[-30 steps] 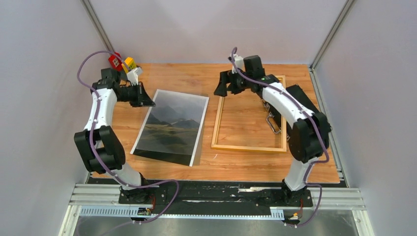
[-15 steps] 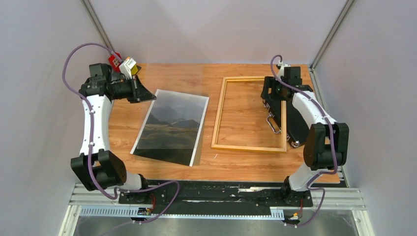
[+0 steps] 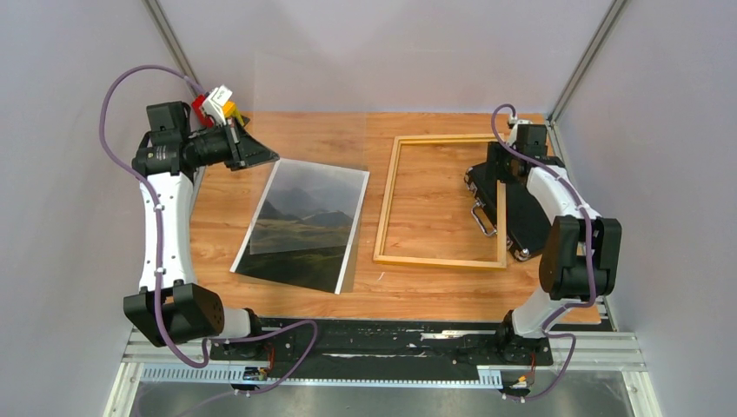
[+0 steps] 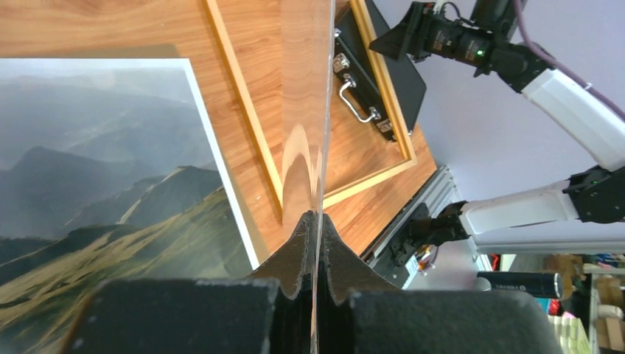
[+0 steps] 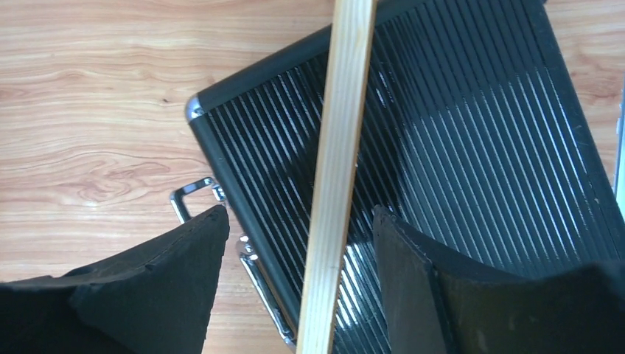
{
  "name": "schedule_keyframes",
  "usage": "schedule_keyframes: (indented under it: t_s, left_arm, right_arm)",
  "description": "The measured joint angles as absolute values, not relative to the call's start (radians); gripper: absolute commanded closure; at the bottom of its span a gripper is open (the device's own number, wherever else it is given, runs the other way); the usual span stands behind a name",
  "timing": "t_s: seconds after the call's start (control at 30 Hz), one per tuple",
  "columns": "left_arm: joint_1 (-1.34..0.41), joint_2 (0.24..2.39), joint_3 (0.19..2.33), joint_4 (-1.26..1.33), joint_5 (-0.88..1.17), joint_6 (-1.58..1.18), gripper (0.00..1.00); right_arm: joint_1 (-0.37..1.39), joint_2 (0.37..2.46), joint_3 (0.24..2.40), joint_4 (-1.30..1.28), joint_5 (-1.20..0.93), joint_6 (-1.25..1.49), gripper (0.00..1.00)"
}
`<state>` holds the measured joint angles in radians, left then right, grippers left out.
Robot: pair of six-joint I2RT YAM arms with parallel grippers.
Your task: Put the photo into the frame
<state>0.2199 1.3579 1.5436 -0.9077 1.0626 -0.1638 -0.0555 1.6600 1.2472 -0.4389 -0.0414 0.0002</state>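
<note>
Early days here. My left gripper (image 4: 315,221) is clamped on the clear pane (image 4: 306,88), lifted above the photo (image 3: 304,221), which lies flat on the table (image 3: 434,291) beside the empty frame (image 3: 388,200). My right gripper (image 5: 298,214) straddles the frame's rail, jaws apart, gripping nothing. Photo's not in.

The left arm (image 3: 162,208) and the right arm (image 3: 549,184) were alike: smooth white shells between bulky black joint housings; each stood on a flat black base plate (image 3: 233,347). A purple cable (image 3: 106,91) looped free of the left arm near its wrist and trailed off past the base; a second purple cable (image 3: 494,122) ran along the right arm in the same way. The left gripper (image 4: 317,217) had matt black, wedge-shaped fingers with a grainy surface; the right gripper (image 5: 300,214) had the same black fingers (image 5: 184,265), broad and tapering. A small green light (image 4: 477,52) glowed on the right wrist's black housing.
</note>
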Motion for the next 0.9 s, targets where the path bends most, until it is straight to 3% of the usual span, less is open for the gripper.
schedule_keyframes:
  t_s: [0.23,0.53,0.9]
  left_arm:
    - [0.203,1.354,1.539,-0.807,1.101,-0.277,1.0]
    - [0.189,1.343,1.516,-0.706,1.124,-0.373,1.0]
    - [0.189,1.307,1.434,-0.648,1.124,-0.398,1.0]
  right_arm:
    - [-0.067,1.662,1.207,-0.409,0.01,-0.025,0.4]
    - [-0.067,1.68,1.202,-0.378,0.026,-0.032,0.67]
    - [-0.067,1.71,1.177,-0.339,0.007,-0.006,0.9]
